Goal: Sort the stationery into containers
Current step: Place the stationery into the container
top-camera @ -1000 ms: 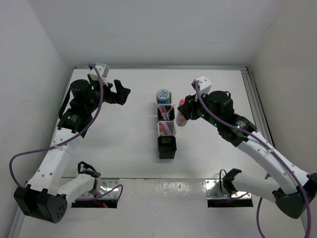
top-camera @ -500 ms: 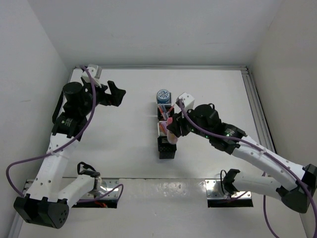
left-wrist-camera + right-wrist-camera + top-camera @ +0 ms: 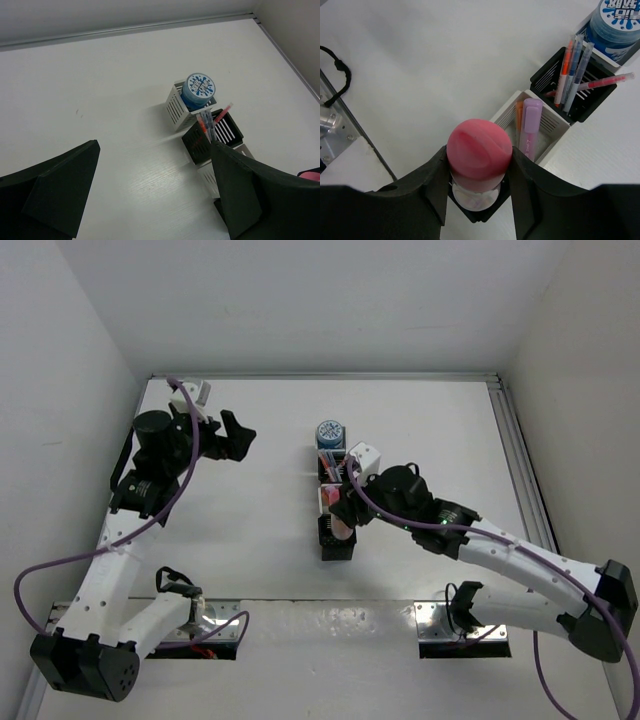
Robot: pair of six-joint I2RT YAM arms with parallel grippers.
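Currently, the right gripper is clamping the stubby pink-capped bottle by its sides, over the end black cup; light, rigid, probably smooth — it is judged best held mid-body; the left gripper is hanging open.

Bare table lies between and ahead of your left fingers; the cup row stands just beyond one fingertip.

White lettering on the top of the blue tub, far cup, but it's cut by the frame edge and too blurred to read. No other text legible.
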